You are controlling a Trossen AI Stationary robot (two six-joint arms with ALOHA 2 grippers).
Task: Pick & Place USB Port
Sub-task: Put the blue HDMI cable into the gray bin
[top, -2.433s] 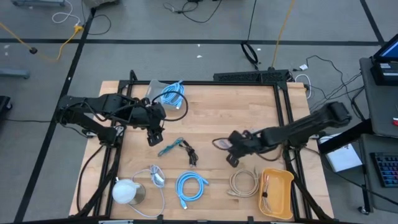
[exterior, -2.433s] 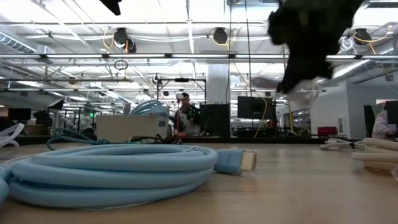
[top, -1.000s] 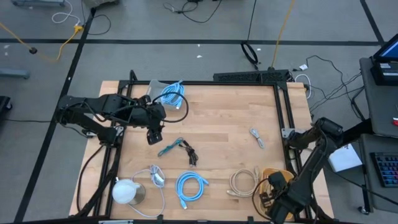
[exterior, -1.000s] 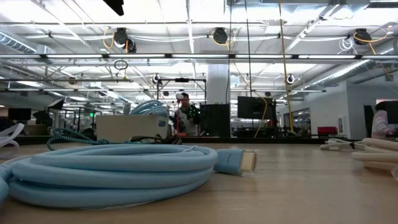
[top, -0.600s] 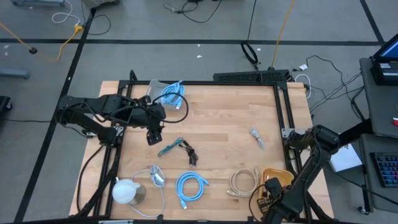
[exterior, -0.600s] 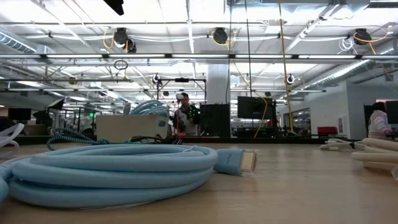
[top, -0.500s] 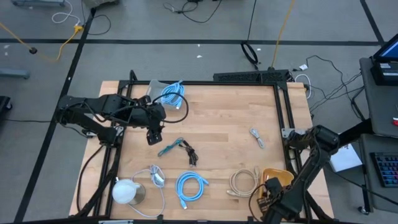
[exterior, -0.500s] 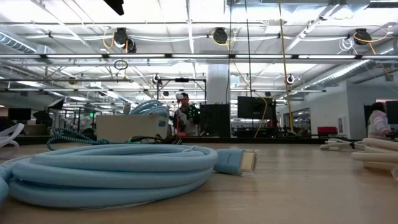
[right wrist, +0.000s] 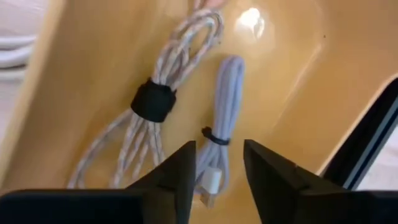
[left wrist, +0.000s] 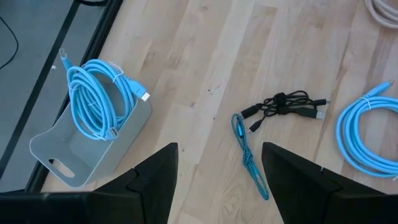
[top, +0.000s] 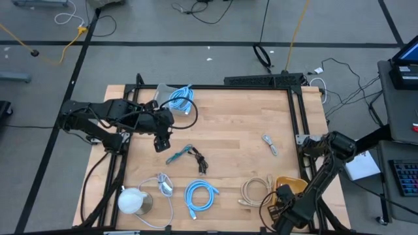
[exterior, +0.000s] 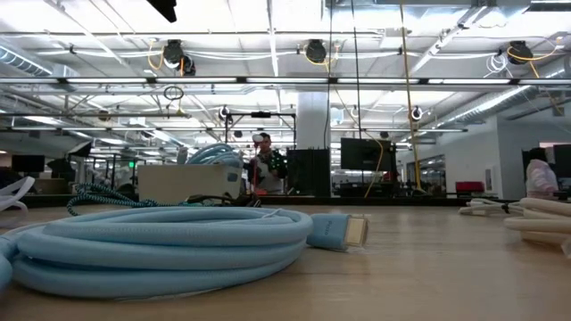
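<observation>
Wooden counter (top: 228,130), right gripper (right wrist: 217,168) over yellow tray (right wrist: 298,81).
Pale grey USB cable (right wrist: 225,118), folded and black-tied, lies in tray beside one braided cable (right wrist: 155,124); two cables there. Right jaws spread, holding nothing. Left gripper (left wrist: 214,168) jaws spread, over counter.

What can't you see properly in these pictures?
- High view: the yellow tray is mostly covered by the right arm; its cables cannot be seen there.
- Right wrist view: the braided cable runs behind the right gripper; part of it is hidden.
- Low view: the blue cable blocks most of the table.
</observation>
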